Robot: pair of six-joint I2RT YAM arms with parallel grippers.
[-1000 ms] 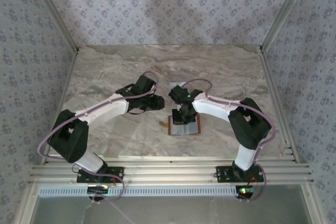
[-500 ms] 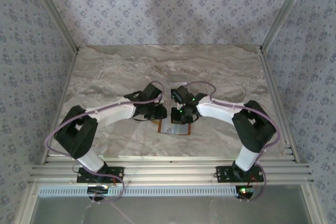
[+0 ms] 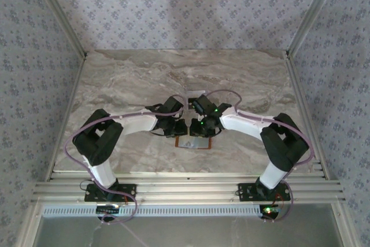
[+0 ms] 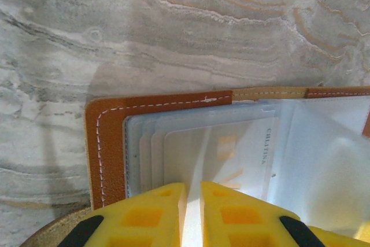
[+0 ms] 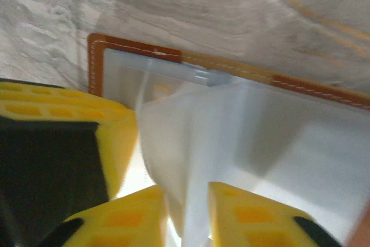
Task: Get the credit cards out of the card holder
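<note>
Left wrist: pale credit card printed "CBLITINA", left tool slightly open over it; right tool apart.

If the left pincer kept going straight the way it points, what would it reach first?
Most likely the pale credit card in the clear sleeves of the open card holder, just ahead of the left pincer; depth is hard to judge.

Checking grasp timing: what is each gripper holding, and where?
Left gripper appears to hold nothing, jaws slightly apart over a pale card sleeve in the open card holder. Right gripper straddles a clear leaf, jaws apart, seemingly not gripping.
</note>
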